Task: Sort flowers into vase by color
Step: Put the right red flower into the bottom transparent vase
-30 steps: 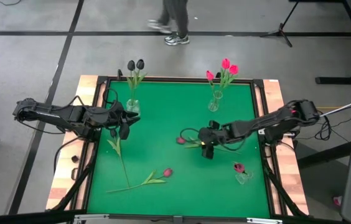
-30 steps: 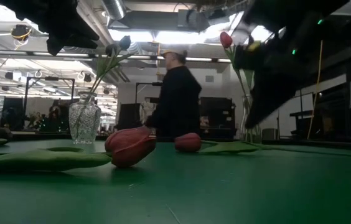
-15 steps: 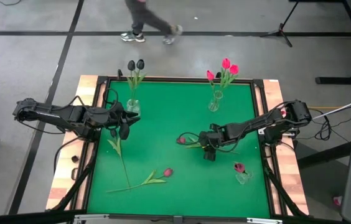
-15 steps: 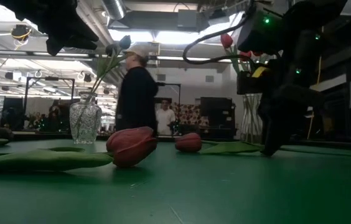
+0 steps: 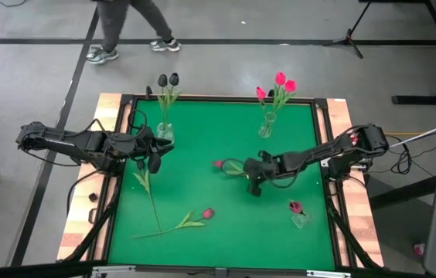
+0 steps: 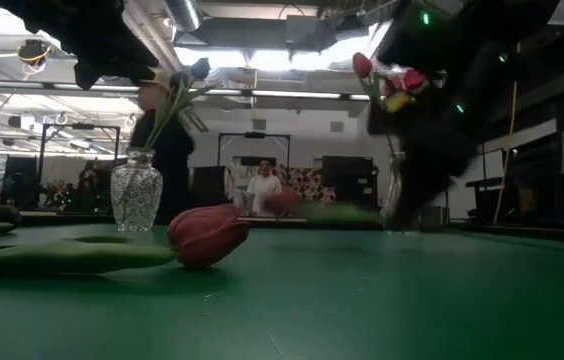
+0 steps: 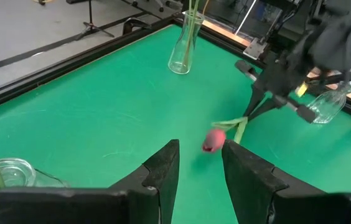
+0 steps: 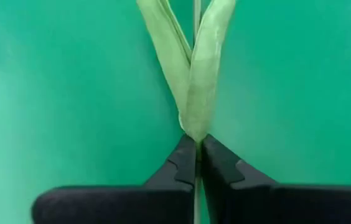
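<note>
Right gripper (image 8: 196,163), mid-bench, clamps fully onto pink tulip (image 5: 219,164) stem below leaves; light, floppy — grip stem, not bud.

Right hand (image 5: 252,179) clamped low, left hand (image 5: 154,154) parted

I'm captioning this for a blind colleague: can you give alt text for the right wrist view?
The right gripper is shut on the thin stem of a tulip, just below where its two pale green leaves fork apart, above the green table.
</note>
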`<state>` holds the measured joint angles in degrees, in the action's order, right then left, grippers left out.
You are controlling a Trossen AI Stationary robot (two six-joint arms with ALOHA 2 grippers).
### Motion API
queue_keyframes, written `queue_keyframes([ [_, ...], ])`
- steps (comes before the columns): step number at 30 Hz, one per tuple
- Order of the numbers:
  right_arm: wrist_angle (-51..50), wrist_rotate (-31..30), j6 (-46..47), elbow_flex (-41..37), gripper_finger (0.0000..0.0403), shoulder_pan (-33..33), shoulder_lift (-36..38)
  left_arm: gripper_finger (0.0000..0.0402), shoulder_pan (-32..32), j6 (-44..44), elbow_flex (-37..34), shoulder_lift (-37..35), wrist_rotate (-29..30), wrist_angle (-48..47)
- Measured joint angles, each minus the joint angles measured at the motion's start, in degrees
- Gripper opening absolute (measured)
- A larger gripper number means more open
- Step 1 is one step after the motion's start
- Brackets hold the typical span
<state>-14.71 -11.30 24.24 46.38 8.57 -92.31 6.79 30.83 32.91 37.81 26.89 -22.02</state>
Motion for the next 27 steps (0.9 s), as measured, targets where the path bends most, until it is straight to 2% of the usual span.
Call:
queue_keyframes([
  [7,7.0,-9.1,0.2,0.1,0.0006,0.1,7.8,0.0119,0.0,0.1,0.0,0.0,0.0,-0.2],
  [15,8.3,-24.3,-2.4,0.1,0.0003,5.3,23.5,0.0119,0.0,0.1,0.0,0.0,0.0,-0.5],
  [18,7.9,-32.6,-3.3,0.1,0.0002,10.5,29.5,0.0119,0.0,0.2,0.0,0.0,0.0,-0.7],
  [22,6.9,-47.1,-3.7,0.1,0.0002,20.9,35.7,0.0119,0.0,0.3,0.0,0.0,0.0,-0.7],
  [27,6.7,-68.5,-3.7,0.1,0.0001,36.9,37.7,0.0119,0.0,0.3,0.0,0.0,0.0,-0.7],
])
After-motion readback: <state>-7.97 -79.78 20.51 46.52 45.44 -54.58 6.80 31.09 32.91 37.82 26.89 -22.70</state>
